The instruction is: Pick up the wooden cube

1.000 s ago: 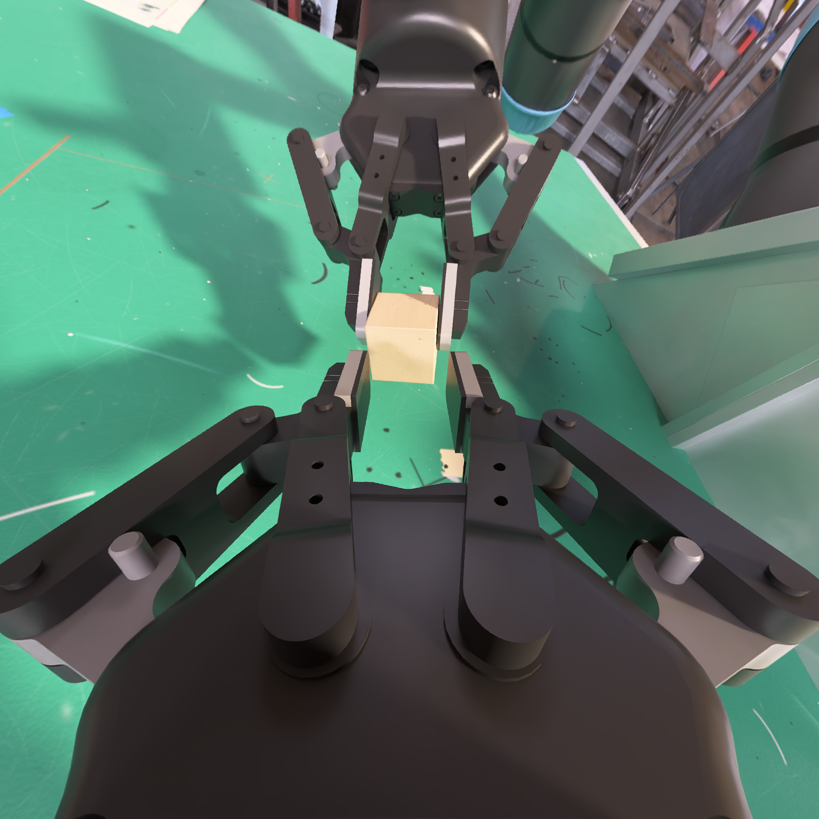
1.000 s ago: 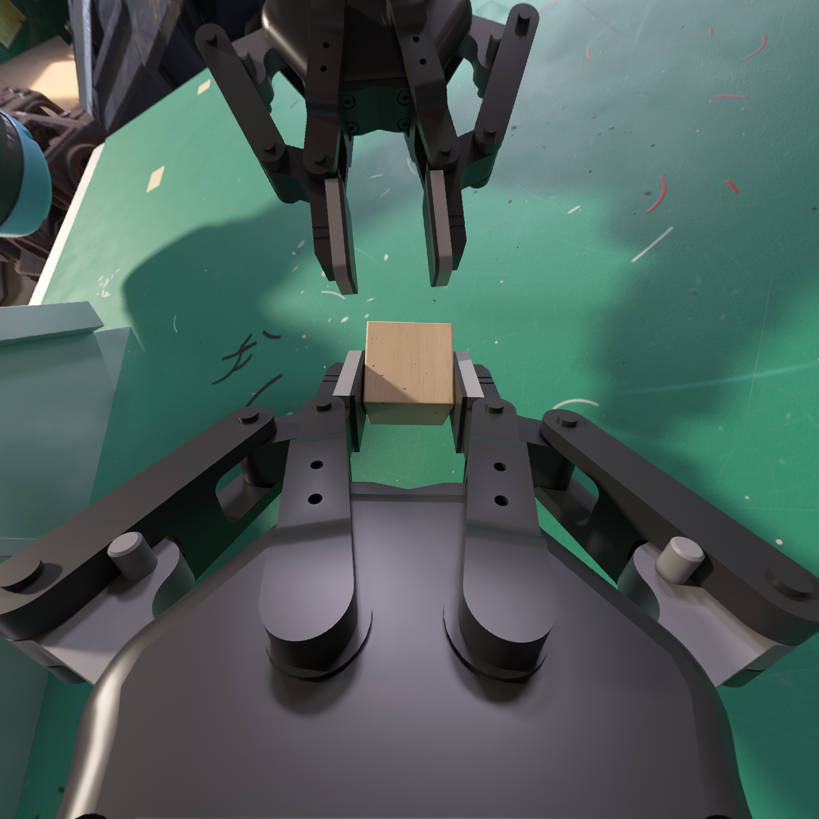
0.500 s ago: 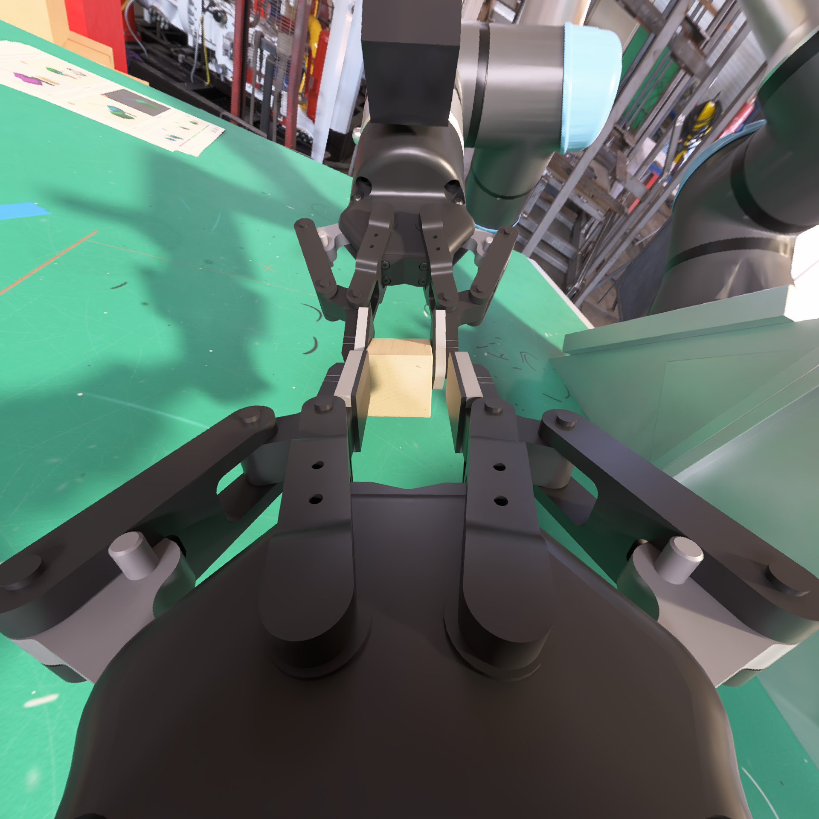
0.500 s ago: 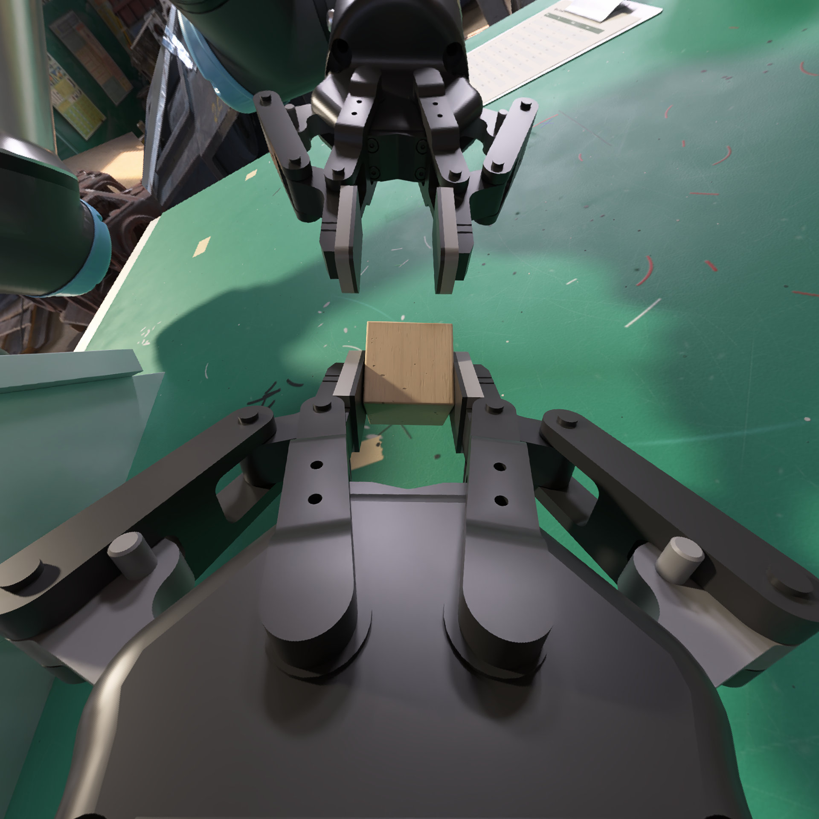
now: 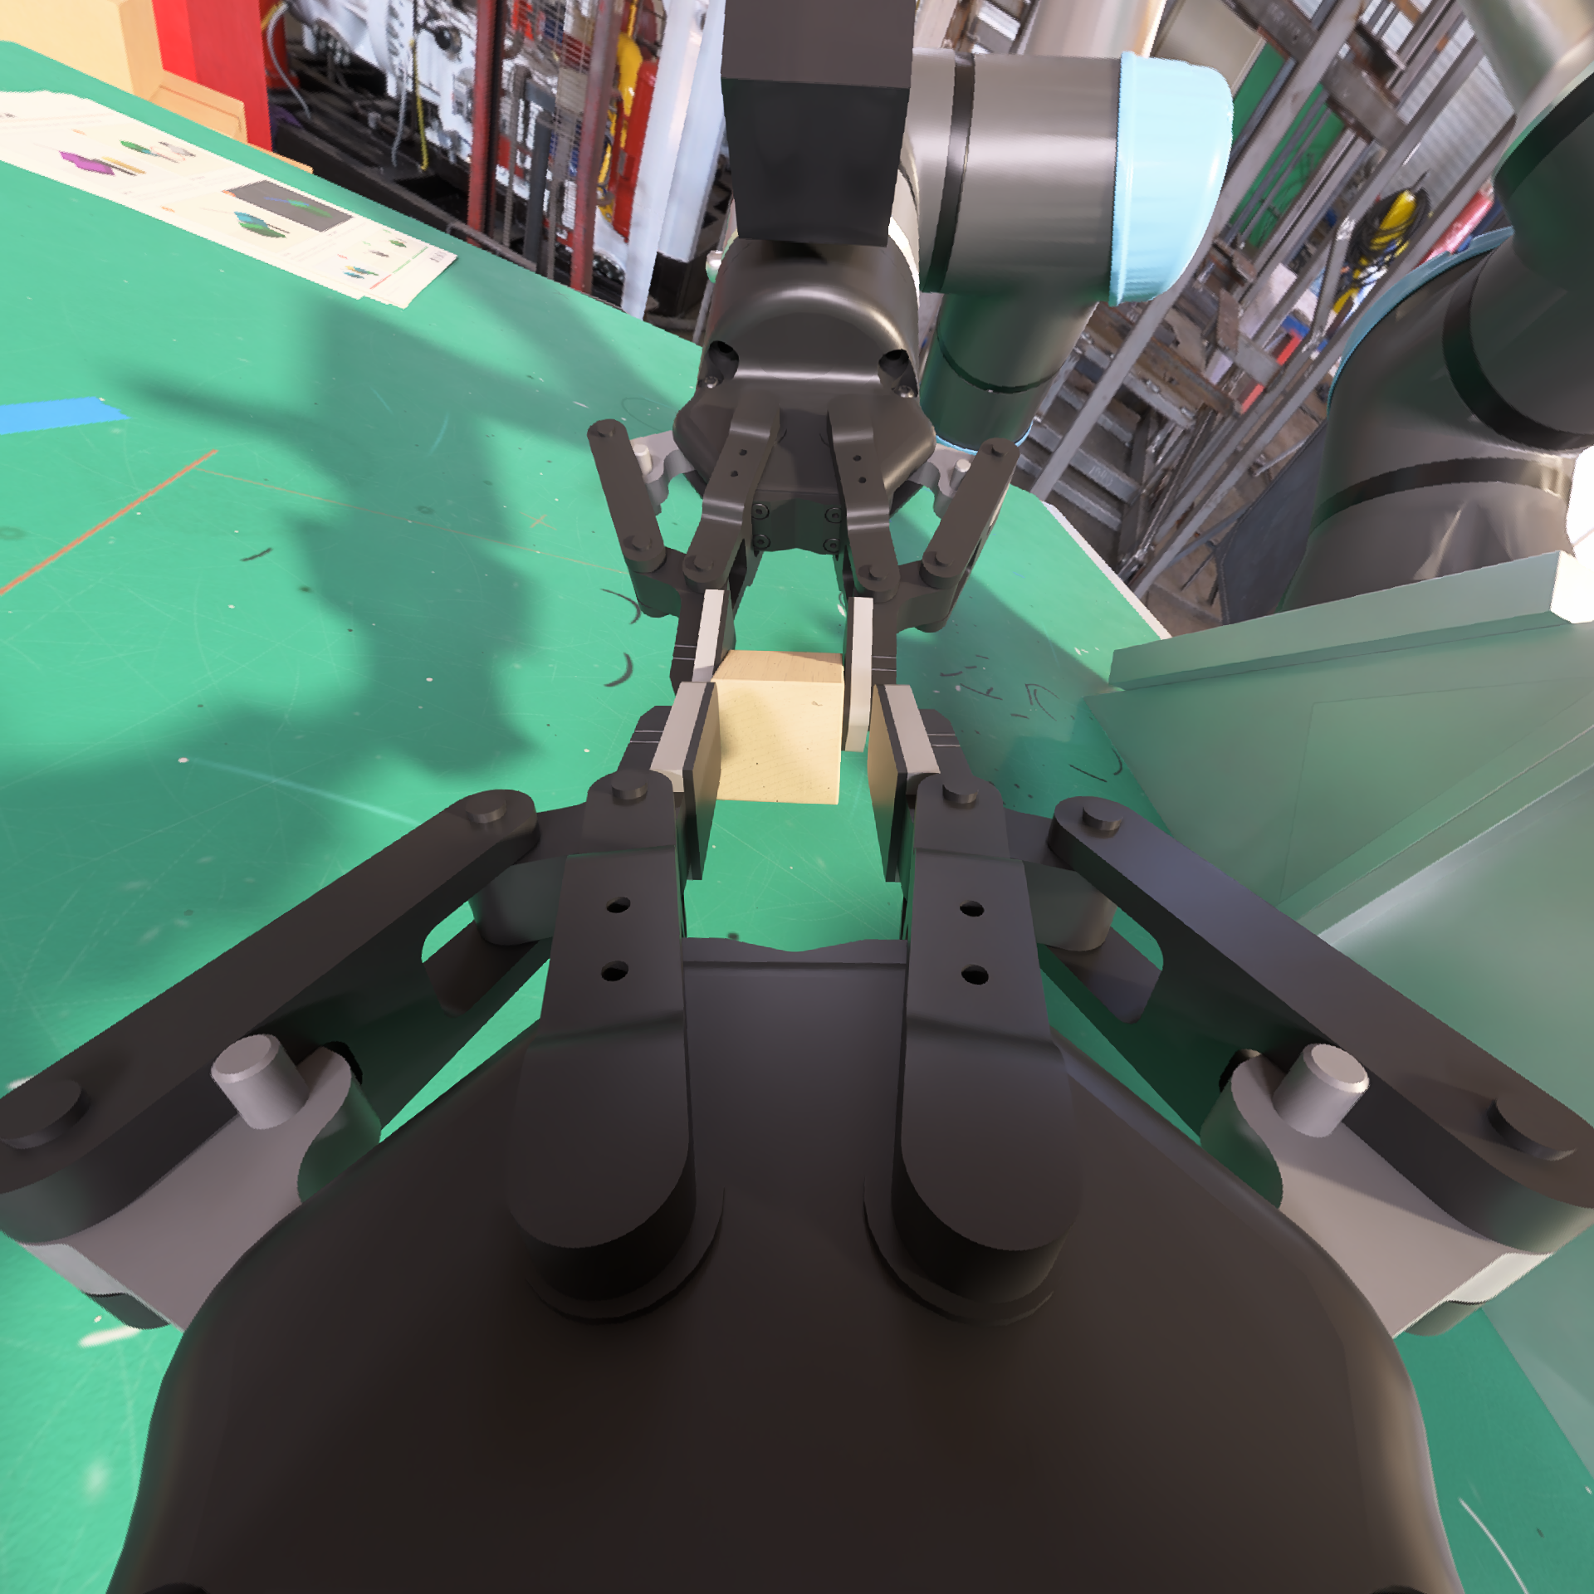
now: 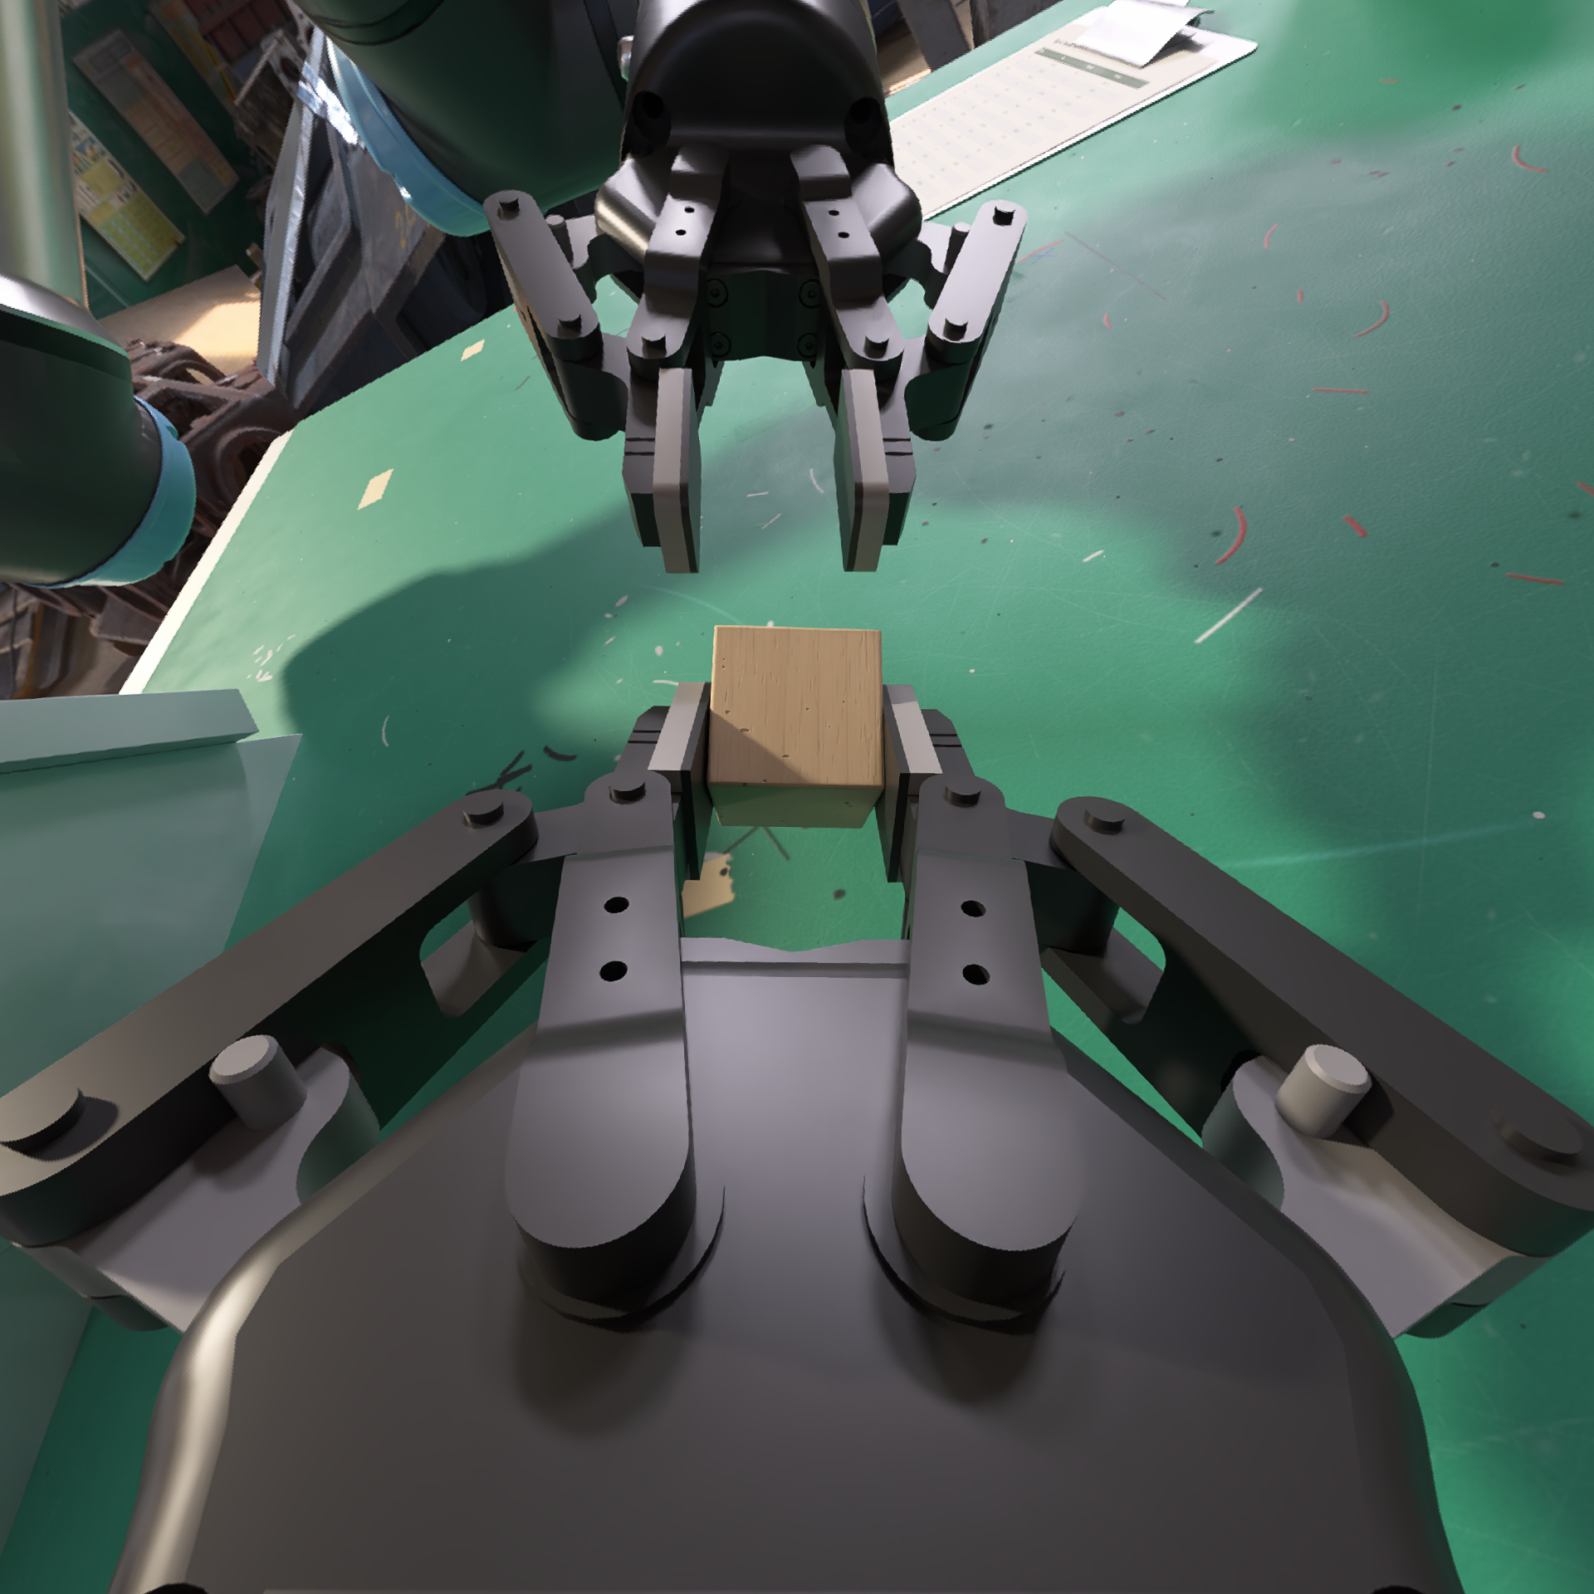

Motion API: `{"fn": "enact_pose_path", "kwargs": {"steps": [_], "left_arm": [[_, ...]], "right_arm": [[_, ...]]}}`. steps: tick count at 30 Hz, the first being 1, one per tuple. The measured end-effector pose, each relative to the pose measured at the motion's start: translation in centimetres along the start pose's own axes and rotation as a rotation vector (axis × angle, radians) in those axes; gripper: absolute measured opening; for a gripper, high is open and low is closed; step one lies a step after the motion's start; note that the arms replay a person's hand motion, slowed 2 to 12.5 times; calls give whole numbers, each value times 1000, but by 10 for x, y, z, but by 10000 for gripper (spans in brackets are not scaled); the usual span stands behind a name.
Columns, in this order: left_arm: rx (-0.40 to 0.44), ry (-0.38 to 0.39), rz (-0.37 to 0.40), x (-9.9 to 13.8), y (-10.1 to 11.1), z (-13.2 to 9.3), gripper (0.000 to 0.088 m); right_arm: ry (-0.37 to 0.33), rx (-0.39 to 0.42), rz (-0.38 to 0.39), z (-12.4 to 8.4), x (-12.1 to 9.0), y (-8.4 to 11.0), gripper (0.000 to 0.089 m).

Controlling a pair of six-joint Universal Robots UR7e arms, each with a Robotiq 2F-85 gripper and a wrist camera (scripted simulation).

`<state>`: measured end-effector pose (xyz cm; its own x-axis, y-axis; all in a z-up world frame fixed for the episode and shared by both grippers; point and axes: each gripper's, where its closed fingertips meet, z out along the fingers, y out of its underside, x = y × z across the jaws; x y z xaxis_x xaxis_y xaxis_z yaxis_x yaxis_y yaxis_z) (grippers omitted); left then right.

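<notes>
The wooden cube (image 6: 793, 716) is a pale block held off the green table (image 6: 1208, 733) between the pads of my right gripper (image 6: 793, 699), which is shut on it. My left gripper (image 6: 772, 556) hangs opposite, open and empty, with its fingertips pointing at the cube and a small gap between them and it. In the left wrist view the cube (image 5: 776, 750) sits just ahead of my left gripper (image 5: 787, 694). There my right gripper (image 5: 781, 681) clamps it from the far side.
A grey-green box stands beside the grippers, to the right in the left wrist view (image 5: 1337, 733) and to the left in the right wrist view (image 6: 112, 819). Printed sheets (image 5: 259, 216) lie at the table's far part. A tan scrap (image 6: 707, 888) lies under the cube.
My right gripper has lifted the cube higher off the table. Both views now tilt up and show more of the background. The left gripper stays open, facing the cube.
</notes>
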<state>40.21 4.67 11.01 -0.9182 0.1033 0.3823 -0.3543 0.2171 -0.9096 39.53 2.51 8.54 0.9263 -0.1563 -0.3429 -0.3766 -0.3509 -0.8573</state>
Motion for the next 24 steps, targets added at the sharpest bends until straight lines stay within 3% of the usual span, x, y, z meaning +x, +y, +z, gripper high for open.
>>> {"fn": "enact_pose_path", "kwargs": {"steps": [12,24], "left_arm": [[88,-11,-29,-3,-12,0,315],[170,15,-76,-3,-23,-6,315]], "right_arm": [[13,55,-4,-2,2,-8,323],[81,116,-100,-2,3,-20,323]]}}
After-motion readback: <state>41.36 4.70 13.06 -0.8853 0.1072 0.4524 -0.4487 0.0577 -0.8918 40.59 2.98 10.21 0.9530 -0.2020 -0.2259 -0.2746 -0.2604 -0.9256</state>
